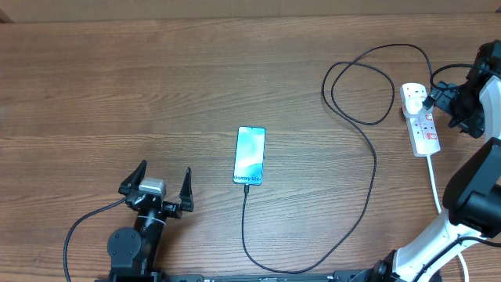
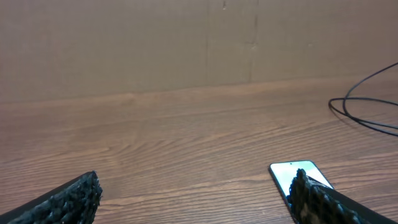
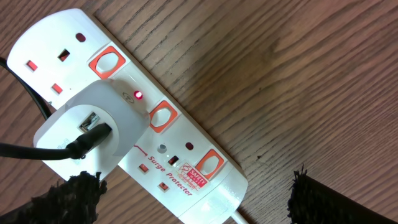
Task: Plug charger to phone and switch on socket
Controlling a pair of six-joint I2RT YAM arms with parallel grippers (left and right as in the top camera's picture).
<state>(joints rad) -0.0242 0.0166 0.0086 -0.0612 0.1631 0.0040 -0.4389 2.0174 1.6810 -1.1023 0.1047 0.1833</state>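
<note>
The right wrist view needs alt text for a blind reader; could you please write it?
A white power strip lies diagonally on a wooden table, holding a white adapter with a black charger cable plugged in and a red light lit beside it. The open right gripper frames the bottom corners.

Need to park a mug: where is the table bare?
The table is bare on the left, beyond the left claw and left of the phone. Crowded right: the charger loops between phone and socket.

The phone [image 1: 250, 155] lies face up, screen lit, with the black charger cable [image 1: 375, 168] apparently in its near end. The cable loops right to the white power strip [image 1: 420, 117], whose red lamp [image 3: 138, 95] is lit.
</note>
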